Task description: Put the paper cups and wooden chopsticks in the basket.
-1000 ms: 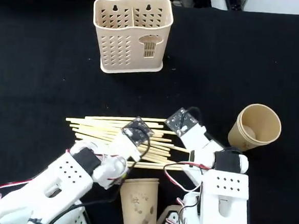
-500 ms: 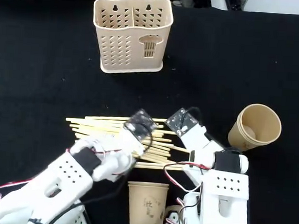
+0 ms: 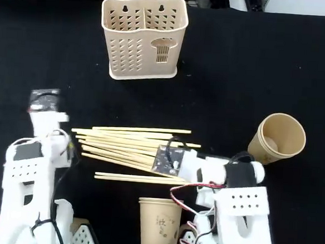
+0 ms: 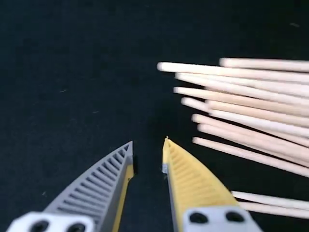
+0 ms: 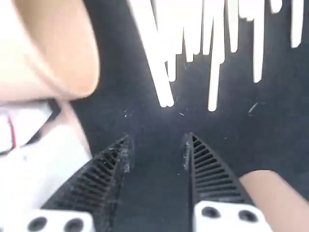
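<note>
A black table [image 3: 278,63] carries everything. The beige, perforated basket [image 3: 143,37] stands upright at its far side, split into two compartments, and we place everything else from it.

Two white arms stand across the table from the basket. The left arm [image 3: 28,171] is to the basket's left and the right arm [image 3: 240,208] to its right.

A paper cup [image 3: 277,138] stands upright in front of the basket, well off to its right. A second cup [image 3: 159,225] sits farthest from the basket, at the near edge.

The wooden chopsticks [image 3: 133,148] lie in a loose, flat bundle in front of the basket, well apart from it.

The left gripper [image 4: 147,150] hangs over bare table in front of the basket and to its left, narrowly parted and empty. The right gripper [image 5: 157,145] is in front of the basket and to its right, parted a little wider and also empty.
</note>
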Motion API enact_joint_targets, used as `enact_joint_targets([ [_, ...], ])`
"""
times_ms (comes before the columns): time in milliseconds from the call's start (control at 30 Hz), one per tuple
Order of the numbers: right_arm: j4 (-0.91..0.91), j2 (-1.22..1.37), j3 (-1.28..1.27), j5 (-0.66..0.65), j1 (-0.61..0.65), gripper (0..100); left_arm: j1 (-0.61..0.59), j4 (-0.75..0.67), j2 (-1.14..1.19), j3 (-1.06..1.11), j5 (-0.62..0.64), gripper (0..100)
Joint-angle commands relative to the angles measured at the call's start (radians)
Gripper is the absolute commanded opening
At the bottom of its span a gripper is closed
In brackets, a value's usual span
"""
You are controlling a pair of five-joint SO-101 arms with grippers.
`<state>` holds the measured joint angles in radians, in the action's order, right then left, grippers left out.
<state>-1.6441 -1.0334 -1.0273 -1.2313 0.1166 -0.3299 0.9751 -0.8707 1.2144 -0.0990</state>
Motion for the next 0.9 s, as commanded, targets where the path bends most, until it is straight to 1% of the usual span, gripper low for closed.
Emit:
enact_joint_targets([
  [0, -0.126, 0.133, 0.163, -0.058, 0.068, 18.7, -0.030, -0.005, -0.006, -0.039, 0.005, 12],
  [200, -0.115, 0.470, 0.193, -0.069, 0.199, 18.7, 0.008, -0.009, -0.012, -0.019, 0.003, 12],
  [300, -0.109, 0.559, 0.265, -0.069, 0.222, 18.7, 0.012, -0.040, -0.015, 0.008, 0.005, 12],
  [467, -0.118, 0.535, 0.302, -0.101, 0.238, 18.7, 0.005, -0.074, -0.015, 0.025, 0.002, 12],
  [633, -0.120, 0.478, 0.243, -0.097, 0.321, 18.8, 0.005, -0.077, -0.015, 0.025, 0.002, 12],
  [867, -0.118, 0.400, 0.229, 0.031, 0.488, 18.8, 0.007, -0.077, -0.015, 0.022, 0.002, 12],
])
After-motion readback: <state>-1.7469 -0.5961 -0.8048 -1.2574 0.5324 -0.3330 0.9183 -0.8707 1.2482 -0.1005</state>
